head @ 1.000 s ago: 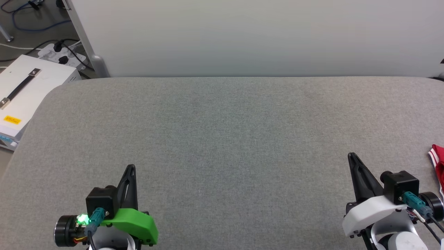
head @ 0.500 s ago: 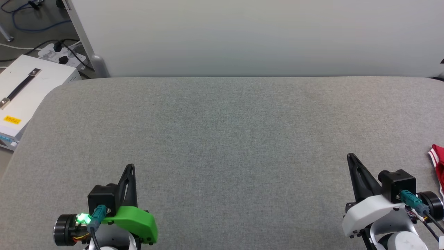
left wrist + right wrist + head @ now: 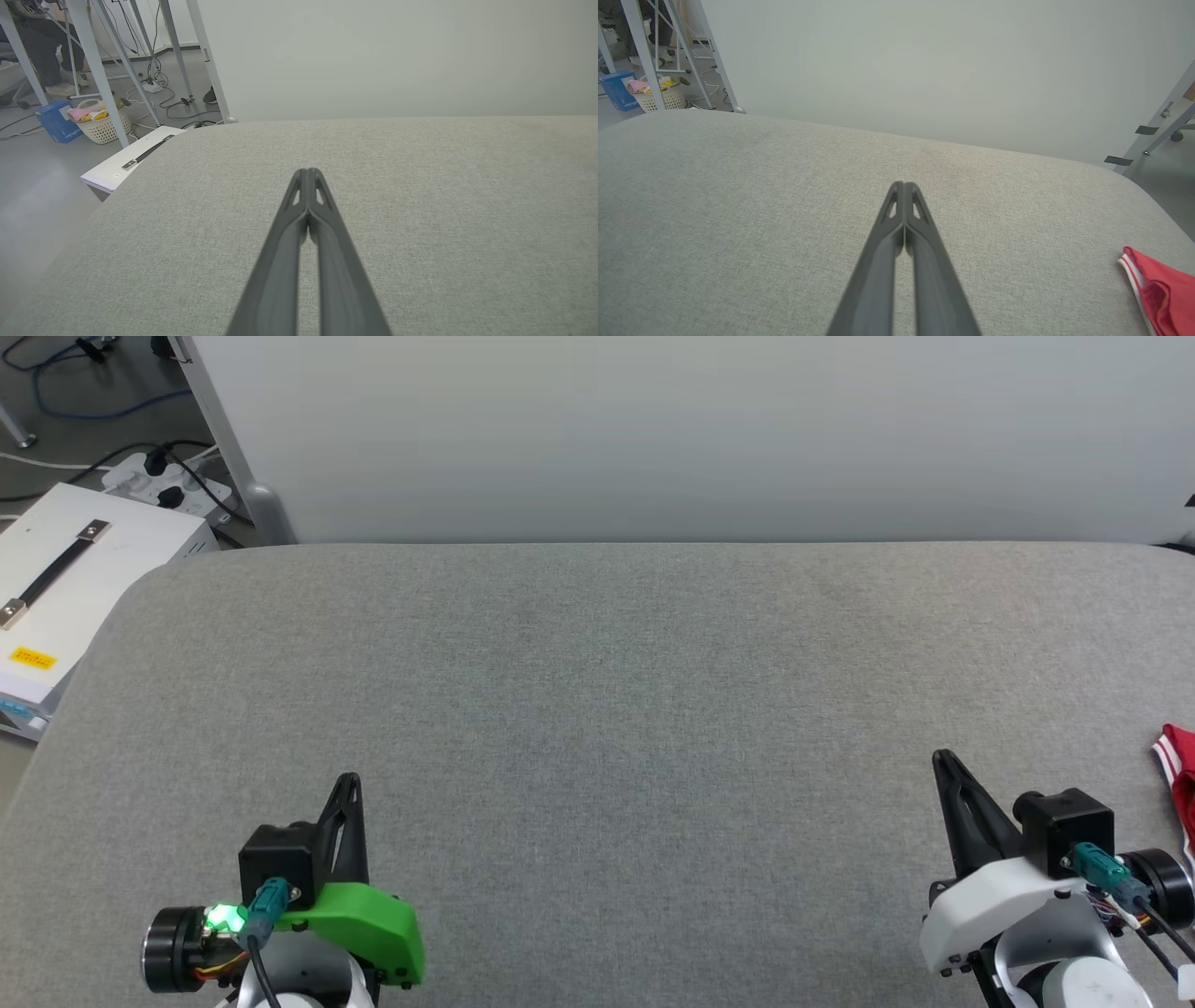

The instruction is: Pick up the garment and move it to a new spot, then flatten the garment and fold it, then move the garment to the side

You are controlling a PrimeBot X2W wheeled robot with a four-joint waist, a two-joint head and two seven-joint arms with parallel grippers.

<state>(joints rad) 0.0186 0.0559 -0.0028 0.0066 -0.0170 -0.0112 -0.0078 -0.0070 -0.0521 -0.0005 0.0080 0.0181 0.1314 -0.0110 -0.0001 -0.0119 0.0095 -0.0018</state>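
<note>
A corner of the red garment [image 3: 1180, 775] with red-and-white striped trim lies at the right edge of the grey padded table [image 3: 597, 709]; the right wrist view has the garment [image 3: 1162, 294] at its lower right, mostly cut off. My right gripper [image 3: 941, 762] is shut and empty, well left of that cloth, its tips [image 3: 903, 185] pressed together above bare fabric. At the lower left, my left gripper [image 3: 349, 782] is also shut with nothing in it, and the left wrist view shows its tips [image 3: 308, 172] closed over the table.
A white case with a black handle [image 3: 65, 579] sits on the floor left of the table, beside a power strip and cables [image 3: 163, 476]. A pale wall panel [image 3: 691, 429] stands behind the far table edge. Metal frame legs and a basket [image 3: 100, 123] stand farther left.
Both grippers have crept slightly: the left a little up the view, the right a little down and left. Both stay shut, and the garment has not moved.
</note>
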